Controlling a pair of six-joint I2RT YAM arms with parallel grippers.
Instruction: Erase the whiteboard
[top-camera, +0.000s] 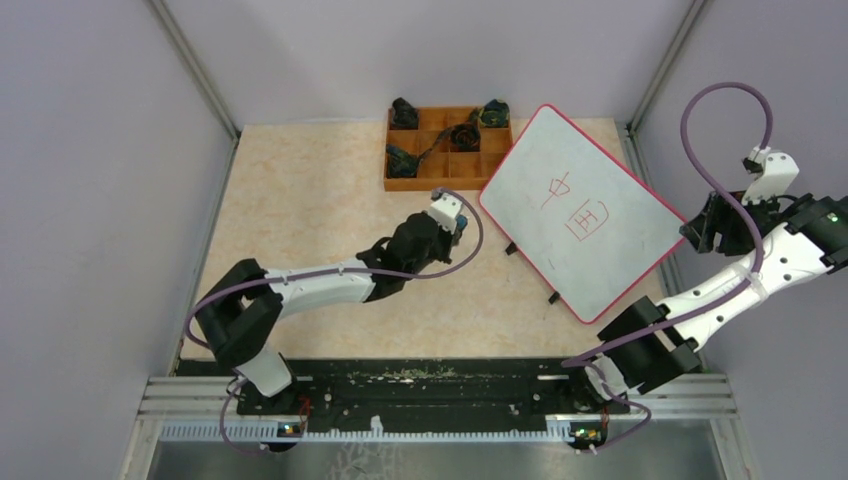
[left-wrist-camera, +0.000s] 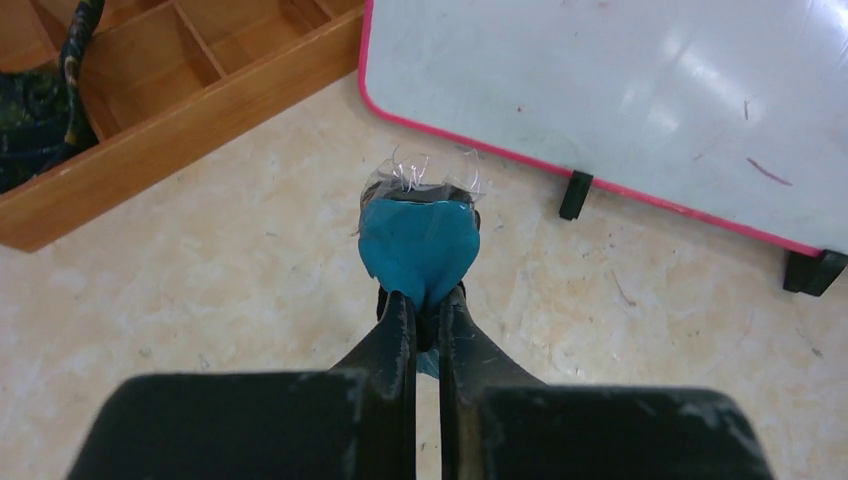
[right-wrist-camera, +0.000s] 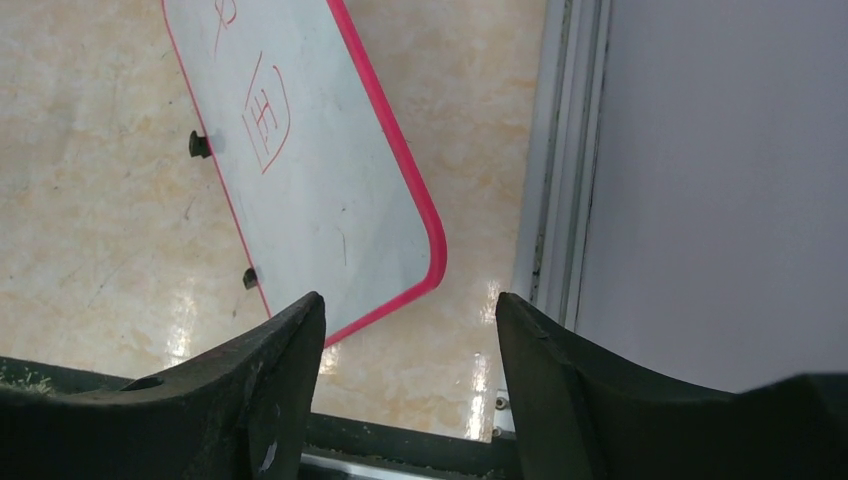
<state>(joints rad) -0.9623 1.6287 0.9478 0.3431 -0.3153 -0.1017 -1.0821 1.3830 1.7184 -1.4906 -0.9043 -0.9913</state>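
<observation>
Erasing status: not started by the look of it; red handwritten marks (top-camera: 577, 205) sit intact mid-board.
Whiteboard: (top-camera: 600, 260) on the table (top-camera: 310, 210), right-rear area, turned diagonally, standing on small black feet (left-wrist-camera: 575, 193). Its left corner is just beside the wooden compartment tray (top-camera: 445, 183); can't tell whether they touch.
Left gripper: (left-wrist-camera: 425, 300) clamped on the tail of a blue wad (left-wrist-camera: 420, 240), probably the wipe. It hovers over bare table just short of the board's near-left edge. No contact with the board.
Wad tip: crinkled clear film (left-wrist-camera: 425, 178) sticks out ahead of the blue.
Right gripper: (right-wrist-camera: 410, 310) jaws wide apart, nothing between them, raised past the board's right corner near the side wall. Not bracing anything.
Risk 1: board is unrestrained. A sideways wipe force could skate it on its feet into the tray or the wall, so the marks move away with the stroke.
Risk 2: film could land first and smear the ink rather than lift it.
Risk 3: wad is pinched only at one end, so drag could fold it under or pull it out.
Risk 4: too much downforce would collapse the wad and let the fingertips scrape the surface.
Risk 5: marks are well inboard of the near edge; a short stroke would miss them.
</observation>
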